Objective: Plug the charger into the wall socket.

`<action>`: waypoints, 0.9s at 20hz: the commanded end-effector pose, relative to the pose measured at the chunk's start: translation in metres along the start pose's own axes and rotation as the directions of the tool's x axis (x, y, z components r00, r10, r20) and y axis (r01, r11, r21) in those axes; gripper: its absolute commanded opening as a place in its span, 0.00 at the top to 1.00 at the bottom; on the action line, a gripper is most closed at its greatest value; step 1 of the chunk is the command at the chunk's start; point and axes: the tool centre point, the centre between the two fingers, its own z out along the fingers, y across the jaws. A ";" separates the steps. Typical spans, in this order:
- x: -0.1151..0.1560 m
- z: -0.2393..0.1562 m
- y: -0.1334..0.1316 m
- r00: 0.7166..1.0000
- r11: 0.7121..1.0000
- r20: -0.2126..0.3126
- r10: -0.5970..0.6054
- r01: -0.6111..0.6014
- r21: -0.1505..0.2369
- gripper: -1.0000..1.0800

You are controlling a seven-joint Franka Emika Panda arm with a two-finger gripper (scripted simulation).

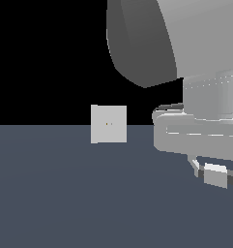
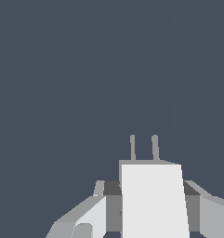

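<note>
A flat slate-blue floor [image 1: 65, 193] runs back to a black void in the exterior view, matte and without texture, and on it, toward that view's left of centre, stands the wall socket [image 1: 109, 124], a thin upright pale-grey square plate with two tiny dots, yellowish and greenish, at its middle. My arm fills that view's right, all smooth grey rounded shells, and low down my gripper [image 1: 216, 173] is clenched on the charger [image 1: 216, 177], a small light-grey rectangular block with a paler top face, held just above the floor and well apart from the socket. As I judge it, the risk lies in the approach: the holes are tiny, so a slight tilt or sideways offset would jam the prongs against the plate face and push it over or twist the block in my grasp. In the wrist view there is only the same bare blue-grey surface ahead; the charger [image 2: 153, 200] sits between my dark-padded fingers [image 2: 112, 204], hard-edged and plastic-looking, its two thin grey prongs [image 2: 143, 148] pointing away from me. The socket does not appear here, so I judge I am not yet aimed at it, and a blind advance would miss.
</note>
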 end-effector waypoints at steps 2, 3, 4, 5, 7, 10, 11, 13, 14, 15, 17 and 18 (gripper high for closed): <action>0.001 -0.001 -0.002 1.000 1.000 -0.001 -0.011 0.011 0.003 1.00; 0.001 -0.002 -0.004 1.000 1.000 -0.001 -0.020 0.020 0.005 1.00; 0.002 -0.003 -0.007 0.999 0.999 -0.001 -0.032 0.032 0.007 1.00; 0.002 -0.005 -0.010 0.999 0.999 -0.001 -0.047 0.047 0.010 1.00; 0.003 -0.009 -0.018 0.997 0.996 -0.002 -0.083 0.083 0.018 1.00; 0.004 -0.016 -0.034 0.988 0.987 -0.005 -0.155 0.156 0.034 1.00; 0.004 -0.019 -0.040 0.983 0.982 -0.007 -0.184 0.184 0.041 1.00; 0.003 -0.026 -0.054 0.969 0.968 -0.010 -0.247 0.247 0.054 1.00; 0.003 -0.030 -0.062 0.960 0.958 -0.013 -0.281 0.281 0.062 1.00; 0.002 -0.034 -0.070 0.949 0.946 -0.016 -0.316 0.316 0.070 1.00; -0.002 -0.044 -0.086 0.921 0.917 -0.022 -0.390 0.390 0.086 1.00; -0.004 -0.049 -0.095 0.903 0.899 -0.026 -0.428 0.429 0.095 1.00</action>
